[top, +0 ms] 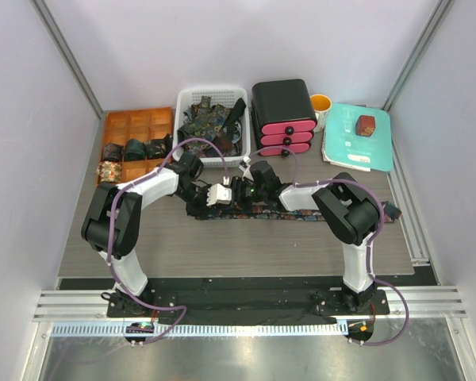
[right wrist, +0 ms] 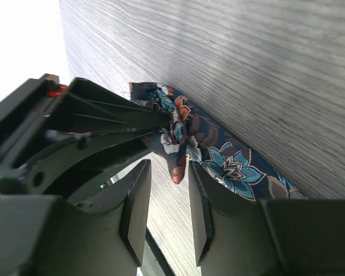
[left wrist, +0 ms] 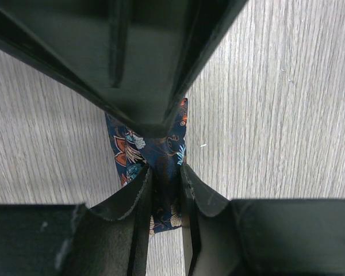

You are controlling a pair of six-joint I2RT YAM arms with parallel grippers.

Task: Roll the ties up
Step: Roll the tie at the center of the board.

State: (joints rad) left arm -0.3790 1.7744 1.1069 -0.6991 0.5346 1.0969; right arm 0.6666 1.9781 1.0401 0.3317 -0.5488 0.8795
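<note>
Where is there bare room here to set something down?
Widest bare table: the strip between the tie and the near edge. A smaller patch lies in front of the teal board, by the right edge. Crowded: the back row from orange tray to teal board, and the centre around the tie.

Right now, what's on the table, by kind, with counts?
Rolled ties: 4 showing
Flat tie: 1
Tray: 1
Basket: 1, its loose ties too tangled to count
Drawer unit: 1
Cup: 1
Box: 1
Folder: 1
Total: 11, loose ties left out
</note>
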